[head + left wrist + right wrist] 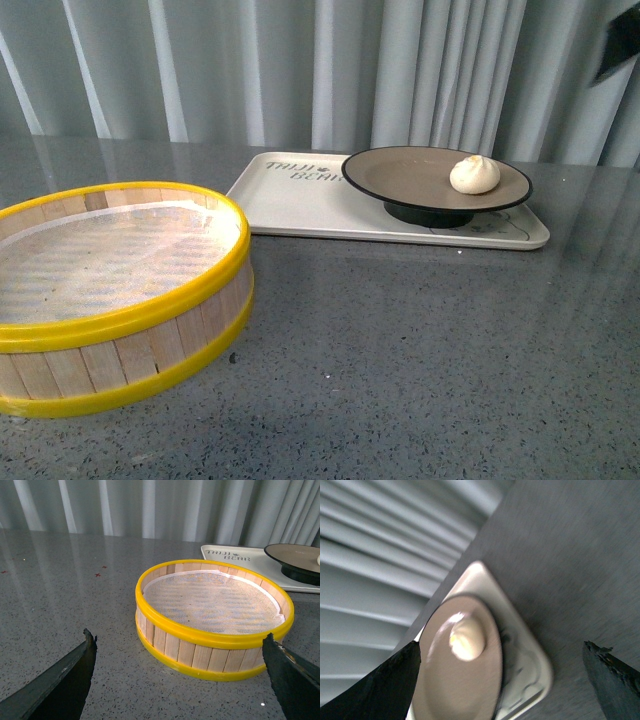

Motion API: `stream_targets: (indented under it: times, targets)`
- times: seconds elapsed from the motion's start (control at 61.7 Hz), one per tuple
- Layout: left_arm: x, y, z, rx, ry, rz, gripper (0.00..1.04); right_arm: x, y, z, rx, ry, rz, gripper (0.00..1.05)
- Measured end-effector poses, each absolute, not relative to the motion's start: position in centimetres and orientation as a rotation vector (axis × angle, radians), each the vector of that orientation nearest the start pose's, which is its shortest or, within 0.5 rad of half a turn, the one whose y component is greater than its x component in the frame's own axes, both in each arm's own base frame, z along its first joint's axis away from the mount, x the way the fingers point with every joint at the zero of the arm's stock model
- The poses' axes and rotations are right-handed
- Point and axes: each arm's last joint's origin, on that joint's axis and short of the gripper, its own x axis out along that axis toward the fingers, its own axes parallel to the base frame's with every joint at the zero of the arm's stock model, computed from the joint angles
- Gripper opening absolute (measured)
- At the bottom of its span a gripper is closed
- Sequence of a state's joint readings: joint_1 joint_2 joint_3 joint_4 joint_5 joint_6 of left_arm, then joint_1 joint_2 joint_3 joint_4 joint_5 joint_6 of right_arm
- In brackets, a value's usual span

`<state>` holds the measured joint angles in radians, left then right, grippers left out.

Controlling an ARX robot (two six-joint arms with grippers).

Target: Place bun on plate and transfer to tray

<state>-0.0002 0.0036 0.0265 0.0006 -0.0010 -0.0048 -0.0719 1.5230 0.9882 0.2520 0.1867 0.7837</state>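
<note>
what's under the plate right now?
The plate, with the bun on it, stands on its black foot on the white tray, toward the tray's right end. The foot and plate cover part of the tray's printed drawing, so what it shows can't be seen.

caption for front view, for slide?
Bun on plate, plate on tray; empty steamer basket in foreground.

We see a dark grey speckled surface (pixel 420 350) catching soft glare, with pale pleated curtains (pixel 300 70) hanging behind it from ten to two o'clock.
</note>
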Motion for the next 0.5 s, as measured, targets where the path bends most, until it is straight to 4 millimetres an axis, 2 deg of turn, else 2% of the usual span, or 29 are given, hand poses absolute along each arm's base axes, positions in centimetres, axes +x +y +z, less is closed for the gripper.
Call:
stream_targets:
  times: [0.032, 0.13, 0.195, 0.292, 0.34, 0.503]
  targets:
    - [9.6, 0.0, 17.2, -0.005, -0.023, 0.000, 0.98, 33.0, -3.6, 26.9, 0.699, 0.125, -0.360, 0.96]
    - [9.6, 0.0, 17.2, -0.005, -0.023, 0.002, 0.98, 29.2, -4.4, 26.9, 0.399, 0.003, -0.104, 0.79]
    - [9.6, 0.0, 17.2, -0.005, -0.023, 0.000, 0.98, 25.9, -4.0, 25.7, 0.197, -0.013, -0.010, 0.66]
    - [9.6, 0.0, 17.2, -0.005, -0.024, 0.000, 0.98, 21.8, -3.2, 23.3, 0.081, 0.003, 0.005, 0.48]
    - [9.6, 0.0, 17.2, -0.005, -0.024, 0.001, 0.98, 20.6, -2.9, 22.4, 0.050, 0.004, -0.002, 0.39]
    - [9.6, 0.0, 17.2, -0.005, -0.024, 0.000, 0.98, 18.6, -2.1, 20.6, 0.019, 0.016, -0.012, 0.11]
